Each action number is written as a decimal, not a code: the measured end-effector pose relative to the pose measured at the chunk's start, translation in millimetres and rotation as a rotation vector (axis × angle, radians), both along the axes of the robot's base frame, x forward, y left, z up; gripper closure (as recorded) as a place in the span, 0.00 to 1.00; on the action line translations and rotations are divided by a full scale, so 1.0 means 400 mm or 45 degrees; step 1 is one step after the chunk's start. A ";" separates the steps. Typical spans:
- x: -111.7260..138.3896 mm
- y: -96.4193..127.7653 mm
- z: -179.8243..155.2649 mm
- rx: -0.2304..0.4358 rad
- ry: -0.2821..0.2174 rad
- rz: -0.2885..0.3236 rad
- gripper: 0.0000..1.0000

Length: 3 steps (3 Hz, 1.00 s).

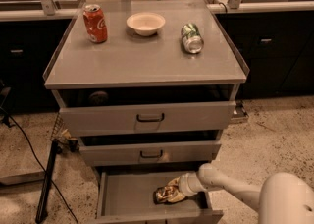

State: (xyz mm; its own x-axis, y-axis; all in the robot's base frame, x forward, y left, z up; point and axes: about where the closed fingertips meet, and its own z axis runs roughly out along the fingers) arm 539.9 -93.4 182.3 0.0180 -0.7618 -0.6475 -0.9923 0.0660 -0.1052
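My gripper [180, 190] reaches down into the open bottom drawer [104, 196] of a grey cabinet. It touches a crumpled gold and brown snack bag [164, 195] that lies on the drawer floor towards the right. The white arm [230, 187] comes in from the lower right and hides the drawer's right corner. Nothing else shows in the drawer.
The two drawers above are slightly ajar. On the cabinet top [142, 61] stand a red soda can [94, 23] and a white bowl [145, 23], and a green can [192, 38] lies on its side. A dark pole and cable [46, 183] are on the floor at left.
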 end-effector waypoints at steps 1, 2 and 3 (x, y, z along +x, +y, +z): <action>-0.011 0.003 0.142 -0.033 -0.075 -0.010 1.00; -0.009 0.006 0.296 -0.080 -0.155 -0.064 1.00; -0.024 0.016 0.367 -0.090 -0.157 -0.085 1.00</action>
